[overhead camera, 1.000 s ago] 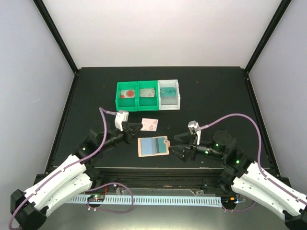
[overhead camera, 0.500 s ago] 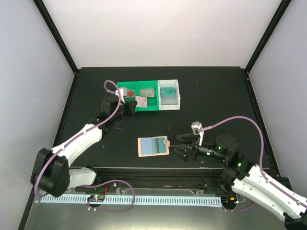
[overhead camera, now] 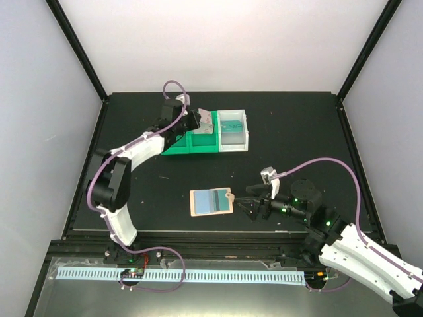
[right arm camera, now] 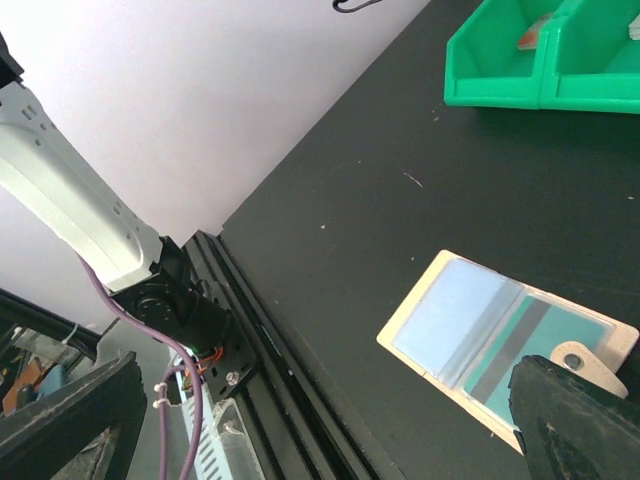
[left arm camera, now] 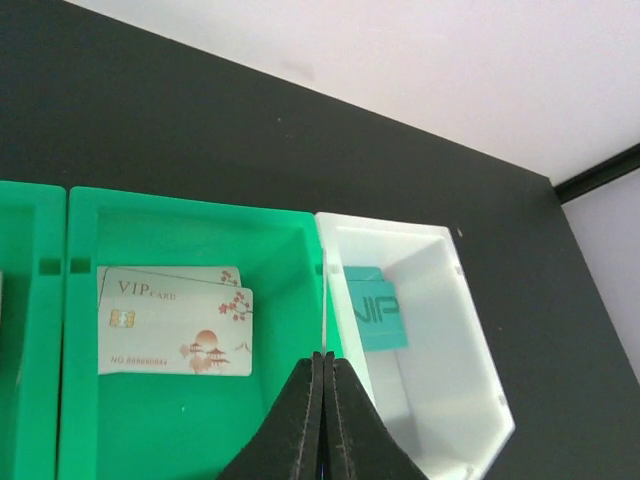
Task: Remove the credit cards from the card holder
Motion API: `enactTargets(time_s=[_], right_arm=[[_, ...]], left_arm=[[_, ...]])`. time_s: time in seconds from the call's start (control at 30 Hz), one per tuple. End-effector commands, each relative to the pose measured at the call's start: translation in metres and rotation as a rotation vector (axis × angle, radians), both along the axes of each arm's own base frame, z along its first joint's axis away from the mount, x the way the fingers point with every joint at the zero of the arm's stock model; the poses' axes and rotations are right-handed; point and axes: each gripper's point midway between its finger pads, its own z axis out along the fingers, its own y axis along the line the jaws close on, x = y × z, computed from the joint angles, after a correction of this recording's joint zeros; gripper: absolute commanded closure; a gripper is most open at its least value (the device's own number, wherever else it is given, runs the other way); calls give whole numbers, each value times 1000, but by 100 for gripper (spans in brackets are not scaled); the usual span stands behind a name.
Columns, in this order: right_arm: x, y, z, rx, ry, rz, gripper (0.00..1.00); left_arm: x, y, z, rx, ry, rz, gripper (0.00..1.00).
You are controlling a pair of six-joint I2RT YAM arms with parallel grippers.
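The black matte tabletop [overhead camera: 297, 132] sits in a booth of plain white walls [overhead camera: 218, 46], with black corner posts [overhead camera: 76, 47] rising from its far corners. I read the top view as a clock face with 12 at the far wall.

Toward 12 from the middle stands a row of small plastic bins: two green bins [overhead camera: 201, 148] and, touching them on their 3 o'clock side, a white bin [overhead camera: 232, 148]. The tan leather-like folding card holder [overhead camera: 211, 202] lies open and flat near the middle of the tabletop, at 6 o'clock from the bins and well apart from them. Its little snap tab [overhead camera: 230, 195] is on its 3 o'clock edge. One half shows a blue-grey panel, the other a teal face with a dark stripe.

My left arm [overhead camera: 132, 148] reaches from its base at 7 o'clock out toward 12, with the wrist over the bins. My left gripper [left arm camera: 323, 400] hangs above the green bin next to the white bin, its fingers pressed together on a thin white card with red artwork. Below it, two white plastic cards with red artwork [left arm camera: 180, 325] lie overlapped on the floor of that green bin. A teal plastic card [left arm camera: 375, 308] lies in the white bin.

My right arm [overhead camera: 357, 247] comes in low from 5 o'clock. My right gripper [overhead camera: 246, 201] sits just beside the card holder's 3 o'clock edge without touching it, fingers spread wide and holding nothing.
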Motion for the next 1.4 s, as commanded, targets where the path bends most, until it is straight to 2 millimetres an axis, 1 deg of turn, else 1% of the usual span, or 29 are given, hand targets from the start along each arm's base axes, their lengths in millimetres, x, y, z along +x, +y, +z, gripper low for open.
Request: enactTargets(time_s=[0.0,0.23,0.33,0.57,0.8,0.93,1.1,1.17,1.37], right_arm=[[5,-4,8,2,-20,-35,0],[9,-2,7,-4,-15,-45,0],[10,-1,4,-10,-3,-49,0],[13,-3,1,-17,6,-72,0],[15,-4,1,-20,7,-85,0],[16,-5,0,-25,10,-94,0],[18,-7,0,-29,8,-106,0],[18,-7,-1,-32,9,-110,0],[18,-8,-2,-33,17,-117,0]], left_arm=[[22,-6,-6,13,12,-5,98],[41,-5,-27,64,54,21,98],[46,-8,-38,75,78,10,98],[52,-10,-50,86,98,9,98],[62,-10,-64,125,124,14,98],[64,-11,-73,132,143,13,97],[66,-8,-75,147,140,26,97],[67,-7,-73,150,135,28,96],[71,-2,-65,185,120,41,89]])
